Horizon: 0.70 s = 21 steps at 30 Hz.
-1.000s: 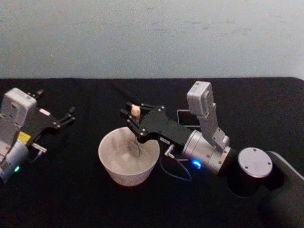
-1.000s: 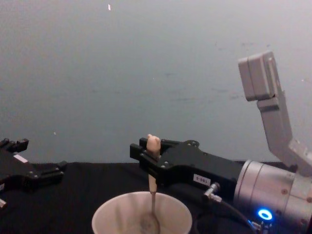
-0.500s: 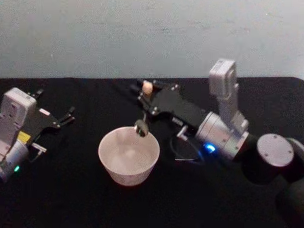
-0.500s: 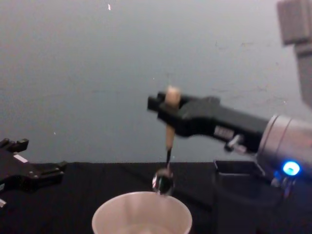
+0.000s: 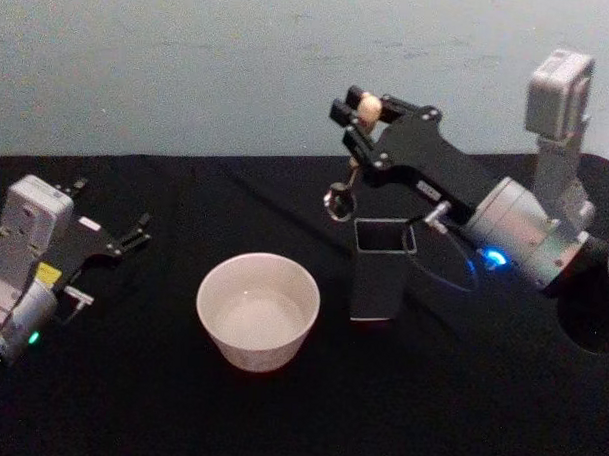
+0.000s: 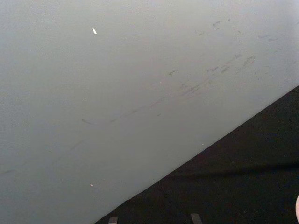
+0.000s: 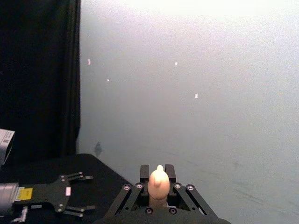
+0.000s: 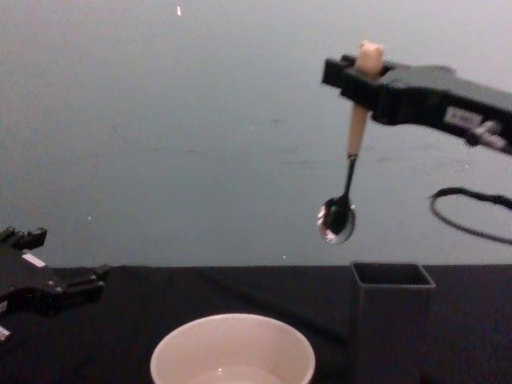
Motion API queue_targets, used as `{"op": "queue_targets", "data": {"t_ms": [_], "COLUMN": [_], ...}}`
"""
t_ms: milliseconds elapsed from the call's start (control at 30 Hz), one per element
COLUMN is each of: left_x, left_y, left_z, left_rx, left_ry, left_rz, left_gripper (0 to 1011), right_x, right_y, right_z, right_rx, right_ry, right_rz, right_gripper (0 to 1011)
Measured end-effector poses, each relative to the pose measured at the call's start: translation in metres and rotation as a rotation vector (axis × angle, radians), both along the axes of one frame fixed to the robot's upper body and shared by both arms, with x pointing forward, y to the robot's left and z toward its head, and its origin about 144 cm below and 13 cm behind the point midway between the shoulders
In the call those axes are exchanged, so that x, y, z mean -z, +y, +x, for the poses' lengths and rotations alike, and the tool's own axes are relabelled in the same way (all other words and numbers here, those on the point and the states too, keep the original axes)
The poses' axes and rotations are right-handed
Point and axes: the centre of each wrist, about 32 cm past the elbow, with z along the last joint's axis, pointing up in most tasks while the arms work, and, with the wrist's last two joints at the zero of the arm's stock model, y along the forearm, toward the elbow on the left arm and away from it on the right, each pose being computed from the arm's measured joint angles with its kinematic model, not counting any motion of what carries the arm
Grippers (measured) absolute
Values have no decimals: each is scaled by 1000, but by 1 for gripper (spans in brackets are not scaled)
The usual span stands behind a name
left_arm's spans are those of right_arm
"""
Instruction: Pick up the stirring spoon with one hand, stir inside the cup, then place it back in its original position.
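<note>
Nearest the robot, on the black table (image 5: 148, 413): the cup (image 5: 245, 348) (image 8: 192, 356), upright, round mouth facing up. Just to its right and a little farther back: the dark grey holder (image 5: 376, 286) (image 8: 390, 328), upright too, square mouth open, near the cup but not touching it. Off to the left, well apart from both: the left gripper (image 5: 110, 206) (image 8: 62, 258), low by the table, fingers spread wide, nothing between them.

Higher up and farther back, on the holder's side: the right gripper (image 5: 365, 110) (image 8: 364, 68), raised well above the table, fingers closed tight on the cream handle of the stirring spoon (image 5: 337, 200) (image 8: 354, 136), just under the bear head. Hangs nearly straight down from that grip, bear head on top, thin dark neck below the handle, shiny bowl lowest. Floats in the air, clear of the cup and outside the holder, bowl above the holder's left edge and apart from it. From the right wrist, bear head poking up between the two closed fingers.

Farthest back, behind everything: the pale grey wall (image 5: 190, 64).
</note>
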Motion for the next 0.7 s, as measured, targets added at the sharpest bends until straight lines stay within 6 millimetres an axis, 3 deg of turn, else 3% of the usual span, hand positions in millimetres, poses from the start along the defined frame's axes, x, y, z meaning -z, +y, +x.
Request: {"op": "queue_targets", "data": {"t_ms": [333, 700], "left_x": [0, 0], "left_y": [0, 0], "left_z": [0, 0], "left_rx": [0, 0], "left_ry": [0, 0], "left_rz": [0, 0], "left_gripper": [1002, 1001], "right_x": [-3, 7], "right_y": [-20, -26], "right_z": [-14, -14], "right_rx": [67, 108], "right_ry": [24, 77], "right_rz": [-15, -32], "right_gripper": [205, 205]}}
